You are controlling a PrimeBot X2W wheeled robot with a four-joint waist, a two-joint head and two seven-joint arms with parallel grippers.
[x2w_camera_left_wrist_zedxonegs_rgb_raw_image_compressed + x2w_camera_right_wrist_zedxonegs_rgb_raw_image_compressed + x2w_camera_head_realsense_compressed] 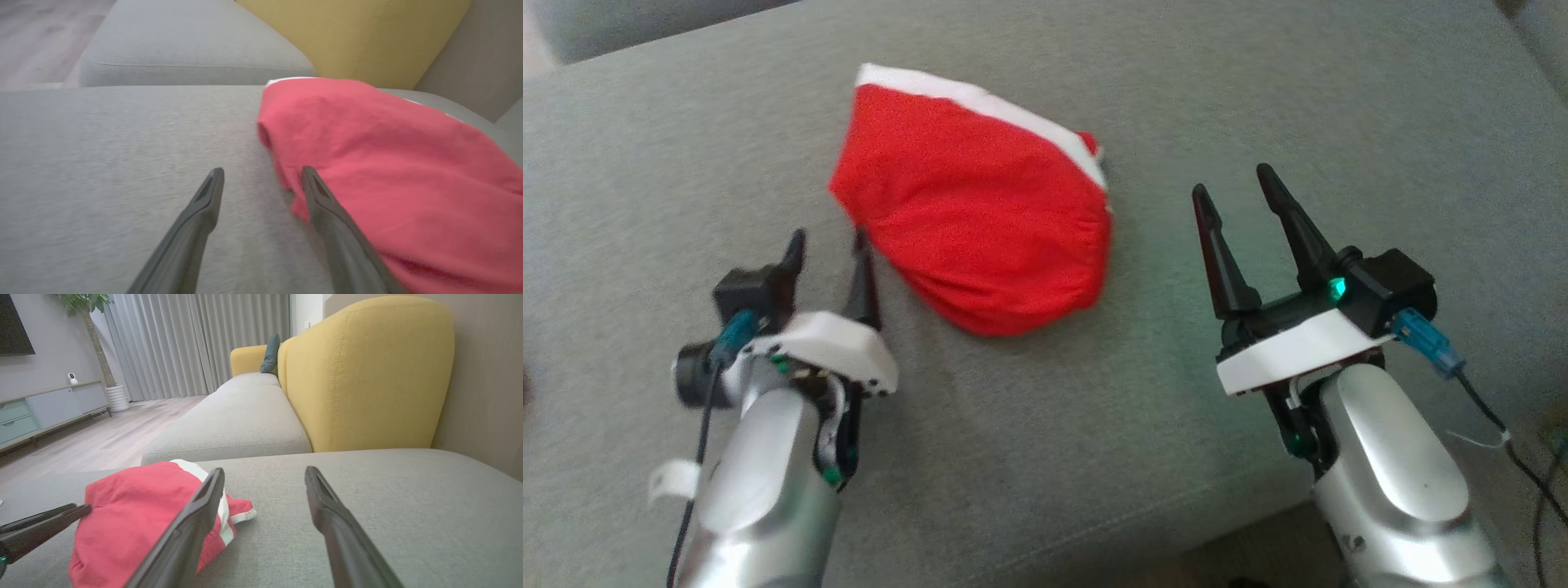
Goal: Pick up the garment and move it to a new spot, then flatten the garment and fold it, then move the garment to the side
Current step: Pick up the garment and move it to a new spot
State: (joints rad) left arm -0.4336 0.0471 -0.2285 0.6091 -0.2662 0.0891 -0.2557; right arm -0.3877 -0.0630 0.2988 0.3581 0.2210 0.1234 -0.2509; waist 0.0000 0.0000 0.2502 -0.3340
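L gripper (829, 241) stands wide, nothing btwn its fingers. One finger (329, 212) sits right at the near-left edge of the red garment (980, 220), touching or nearly so; the other is over bare grey cushion (1045, 457). R gripper (1232, 184) is also wide & empty, off to the garment's right w/ a clear strip of cushion btwn. Garment lies mid-cushion, bunched in a rounded heap w/ a white band along the far edge. Prob. the flatten step is next. To do it well: one edge per gripper, L on the near-left hem, R on the white-banded corner, then pull apart low & evenly so the cloth spreads instead of dragging.
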